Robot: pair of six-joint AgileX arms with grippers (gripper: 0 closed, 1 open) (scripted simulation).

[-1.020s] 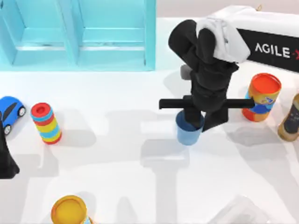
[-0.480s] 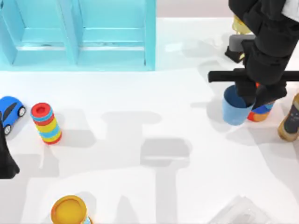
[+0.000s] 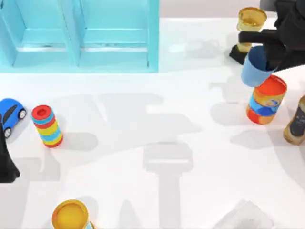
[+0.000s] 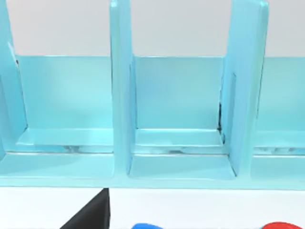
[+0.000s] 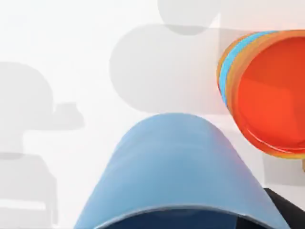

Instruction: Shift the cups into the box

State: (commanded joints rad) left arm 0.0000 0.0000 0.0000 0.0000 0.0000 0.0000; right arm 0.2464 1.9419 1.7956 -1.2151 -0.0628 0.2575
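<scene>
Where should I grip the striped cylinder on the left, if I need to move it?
Take the striped cylinder across its mid-body from above or the side, jaws on opposite curved walls. It stands upright and apart from the toy car, so either approach looks open. The left gripper is nearest.

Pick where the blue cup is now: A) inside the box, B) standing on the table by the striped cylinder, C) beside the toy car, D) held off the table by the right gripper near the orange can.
D: the blue cup hangs tilted in the right gripper, just above the orange can.
</scene>
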